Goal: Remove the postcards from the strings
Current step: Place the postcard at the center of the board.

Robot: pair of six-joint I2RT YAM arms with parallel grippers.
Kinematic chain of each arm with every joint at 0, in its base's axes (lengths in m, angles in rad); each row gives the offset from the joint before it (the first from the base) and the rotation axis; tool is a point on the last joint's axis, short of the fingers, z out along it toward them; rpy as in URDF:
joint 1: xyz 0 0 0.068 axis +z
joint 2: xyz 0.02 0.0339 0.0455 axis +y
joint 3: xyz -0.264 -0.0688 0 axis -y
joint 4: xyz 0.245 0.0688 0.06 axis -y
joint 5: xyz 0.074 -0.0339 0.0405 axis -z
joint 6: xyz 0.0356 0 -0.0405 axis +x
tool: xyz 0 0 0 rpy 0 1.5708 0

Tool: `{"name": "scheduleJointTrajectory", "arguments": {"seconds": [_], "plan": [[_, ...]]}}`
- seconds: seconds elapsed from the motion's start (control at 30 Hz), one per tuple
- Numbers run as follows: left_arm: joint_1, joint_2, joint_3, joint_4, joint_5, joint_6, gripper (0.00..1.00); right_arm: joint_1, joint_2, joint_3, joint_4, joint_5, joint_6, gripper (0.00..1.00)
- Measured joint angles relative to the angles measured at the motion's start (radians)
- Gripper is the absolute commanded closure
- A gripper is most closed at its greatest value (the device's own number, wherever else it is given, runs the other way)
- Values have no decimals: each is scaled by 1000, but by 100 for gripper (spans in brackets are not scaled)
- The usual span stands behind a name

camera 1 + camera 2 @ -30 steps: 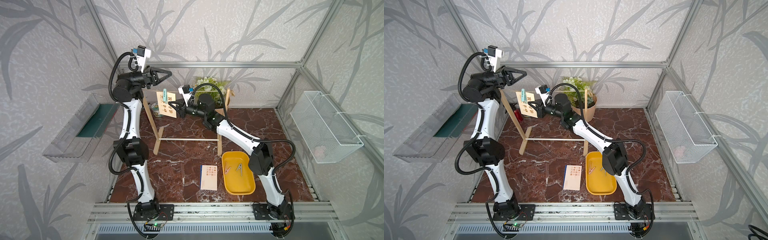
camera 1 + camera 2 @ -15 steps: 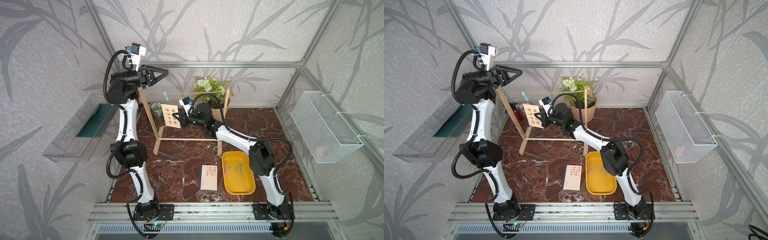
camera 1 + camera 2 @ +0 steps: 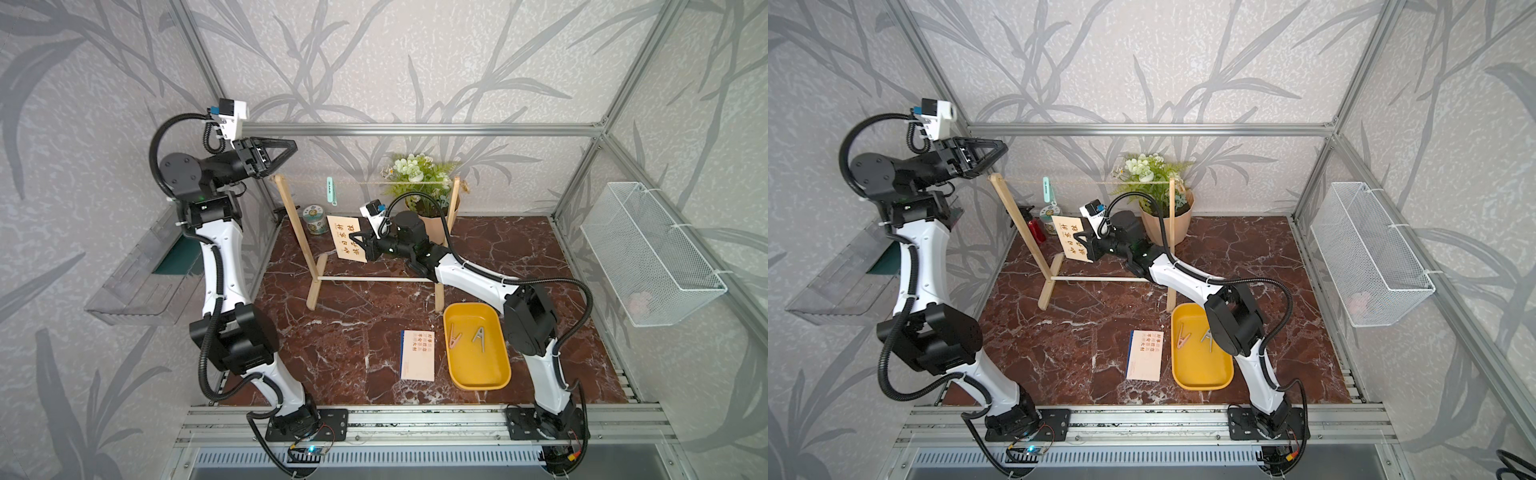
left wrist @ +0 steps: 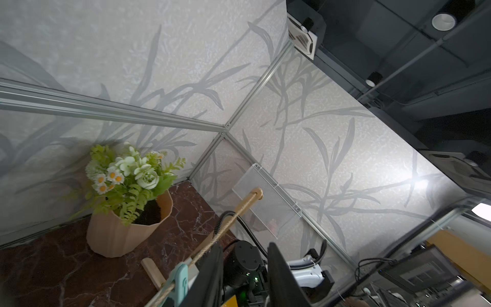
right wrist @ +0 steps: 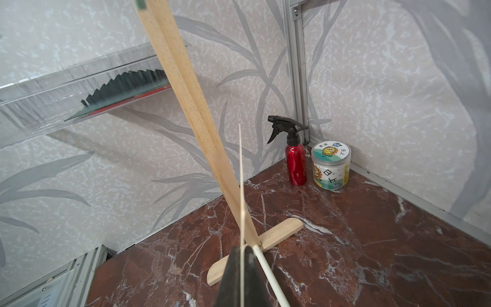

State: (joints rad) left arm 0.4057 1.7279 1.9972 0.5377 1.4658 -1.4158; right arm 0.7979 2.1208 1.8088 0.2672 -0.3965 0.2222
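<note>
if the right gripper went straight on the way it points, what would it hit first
Probably the wooden post, low near its foot. The postcard pinched in the right gripper sticks out ahead, so it would likely touch first. Depth is unclear.

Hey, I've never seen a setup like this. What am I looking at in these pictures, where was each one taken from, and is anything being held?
These are two robot arms fixed at the front of a marble table, each ending in a two-finger gripper. The two wide pictures come from one camera head looking down; the other two come from cameras on the arms' wrists. The right gripper is shut on a cream postcard with big lettering. The left gripper is open and empty, up by the twine, where a mint clothespin hangs. On the table lie a small stack of postcards and a yellow tray holding two clothespins.
</note>
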Motion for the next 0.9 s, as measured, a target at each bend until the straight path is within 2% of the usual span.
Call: {"name": "scheduleJointTrajectory", "arguments": {"seconds": [0.03,0.07,0.1,0.17,0.27,0.37,0.47,0.5,0.6,0.63,0.67,0.8,0.9], "plan": [[3,-22,51,-248,-53,163,79,3,-5,0,-9,4,-5,100],[-5,-22,164,-538,-144,357,80,8,-10,0,-21,10,-8,100],[-18,-18,264,-734,-217,515,80,11,-16,0,-37,18,-12,100],[-52,-76,304,-978,-280,714,82,17,-38,-24,-50,24,-15,100],[-135,-237,181,-1194,-421,923,82,31,-137,-155,-62,28,-22,100],[-212,-406,-58,-1241,-554,1030,81,53,-266,-320,-61,35,-21,100],[-279,-579,-348,-1229,-694,1080,66,91,-418,-496,-71,51,-21,100],[-301,-634,-437,-1219,-753,1092,64,103,-472,-556,-79,56,-14,100],[-346,-769,-619,-1193,-902,1119,63,128,-596,-702,-121,72,39,100],[-354,-795,-645,-1192,-933,1126,59,130,-618,-728,-151,82,62,100],[-363,-816,-667,-1189,-980,1133,42,129,-630,-746,-191,96,89,100],[-410,-824,-685,-1128,-1129,1155,41,119,-623,-774,-340,108,215,100],[-511,-802,-717,-1057,-1268,1175,45,117,-615,-809,-381,85,311,100]]}}
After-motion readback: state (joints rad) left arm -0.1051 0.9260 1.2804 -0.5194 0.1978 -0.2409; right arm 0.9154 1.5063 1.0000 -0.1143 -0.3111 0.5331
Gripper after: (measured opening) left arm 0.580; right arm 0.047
